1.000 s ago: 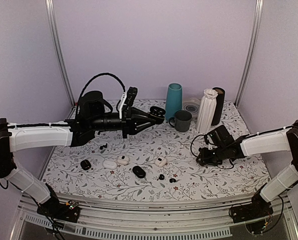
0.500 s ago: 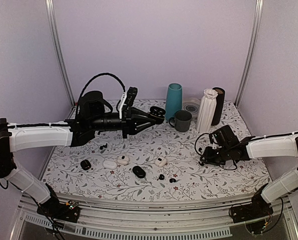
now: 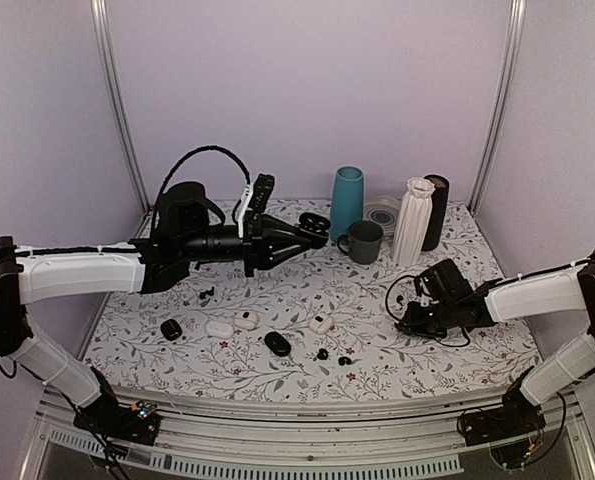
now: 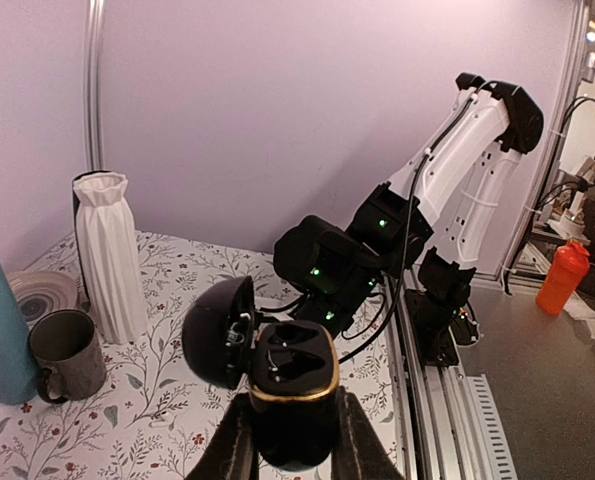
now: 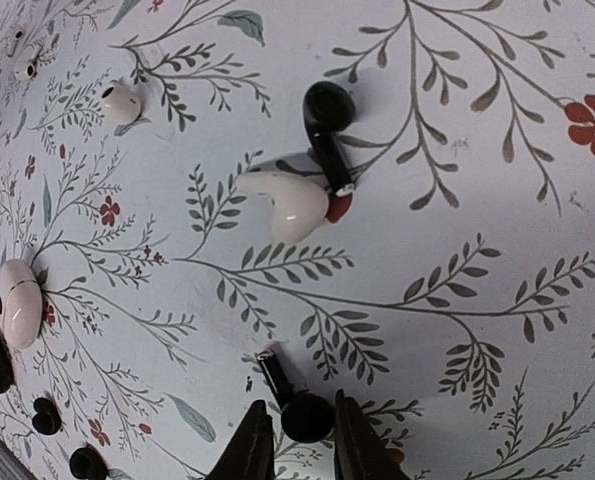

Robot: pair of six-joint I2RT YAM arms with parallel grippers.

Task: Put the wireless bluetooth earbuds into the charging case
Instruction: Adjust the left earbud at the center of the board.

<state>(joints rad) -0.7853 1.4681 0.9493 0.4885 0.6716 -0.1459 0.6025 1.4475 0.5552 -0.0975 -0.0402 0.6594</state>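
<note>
Open black charging case (image 4: 292,385) is pinched in left gripper (image 4: 292,445), raised at far left-centre. Black stemmed earbud (image 5: 305,412) at right is flanked closely by right gripper (image 5: 299,445) jaws; pinch cannot be told. Two small black earbuds (image 3: 322,353) are seen lying near centre.

The tablecloth (image 3: 297,285) is white, printed with grey-green leafy sprigs and small red flowers. The charging case (image 4: 294,385) is glossy black with a gold rim; the near earbud (image 5: 305,413) and the far earbud (image 5: 329,110) are glossy black, and the third bud (image 5: 287,203) is white. The tumbler (image 3: 347,200) is teal, the mug (image 3: 365,241) dark grey, the pleated vase (image 3: 414,222) white.
</note>
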